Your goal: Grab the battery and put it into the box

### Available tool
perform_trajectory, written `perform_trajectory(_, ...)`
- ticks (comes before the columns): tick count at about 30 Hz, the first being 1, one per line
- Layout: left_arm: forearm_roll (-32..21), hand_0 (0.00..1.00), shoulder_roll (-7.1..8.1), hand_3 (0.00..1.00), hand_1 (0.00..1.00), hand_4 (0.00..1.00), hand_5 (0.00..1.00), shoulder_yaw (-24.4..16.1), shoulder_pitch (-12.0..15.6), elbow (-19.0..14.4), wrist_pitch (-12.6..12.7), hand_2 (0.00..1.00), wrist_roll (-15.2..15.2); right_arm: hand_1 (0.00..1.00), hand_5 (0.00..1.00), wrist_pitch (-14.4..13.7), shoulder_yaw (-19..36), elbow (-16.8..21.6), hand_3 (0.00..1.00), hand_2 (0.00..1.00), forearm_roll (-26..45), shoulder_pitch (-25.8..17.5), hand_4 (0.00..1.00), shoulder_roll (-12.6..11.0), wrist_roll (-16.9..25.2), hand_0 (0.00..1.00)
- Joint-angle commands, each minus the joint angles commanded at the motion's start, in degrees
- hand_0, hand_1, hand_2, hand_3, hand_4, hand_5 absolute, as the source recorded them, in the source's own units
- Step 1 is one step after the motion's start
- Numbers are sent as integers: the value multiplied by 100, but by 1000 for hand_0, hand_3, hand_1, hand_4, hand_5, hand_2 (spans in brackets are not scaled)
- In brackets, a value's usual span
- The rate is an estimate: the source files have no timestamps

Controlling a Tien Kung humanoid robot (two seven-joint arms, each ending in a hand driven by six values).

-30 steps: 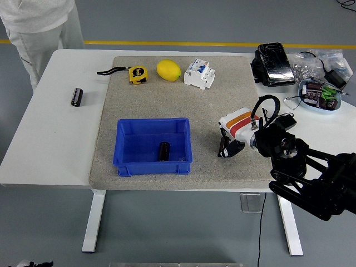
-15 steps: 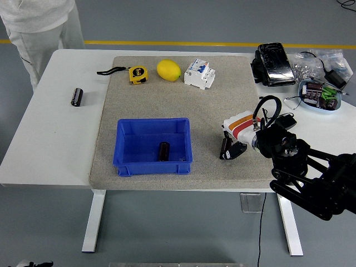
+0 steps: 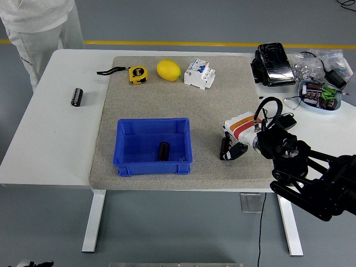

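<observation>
A dark cylindrical battery (image 3: 164, 151) lies inside the blue box (image 3: 126, 161) on the grey mat. Another dark battery (image 3: 77, 96) lies on the bare white table at the left, outside the mat. My right hand (image 3: 230, 149) hovers low over the mat to the right of the box, its black fingers nearly closed and holding a dark battery. The white wrist with orange stripes shows behind it. The left arm is out of the picture.
A yellow tape measure (image 3: 137, 74), a lemon (image 3: 168, 70) and a white circuit breaker (image 3: 199, 73) line the mat's far edge. A black device (image 3: 274, 63), cables and a tray of parts (image 3: 320, 95) sit at the far right. A person (image 3: 39, 22) stands at the far left corner.
My right hand has drifted slightly right and down, away from the box. The battery in the box has not moved.
</observation>
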Motion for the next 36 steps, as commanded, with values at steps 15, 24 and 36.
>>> perform_trajectory(15,-8,701,1,593,673,605,486,9,5,-5,-3,712,-1,139,385,-73,-24,7,527,445,-52,-18,975,-1,22,2)
perform_trajectory(24,34,702,6,592,674,604,485,-25,19,-1,-7,712,11,137,397,-125,49,153,523,438,-68,-13,979,-28,-2,2)
perform_trajectory(36,41,701,8,593,673,606,489,-24,6,1,-8,712,7,139,364,-141,316,600,524,440,-162,60,957,-108,-91,2)
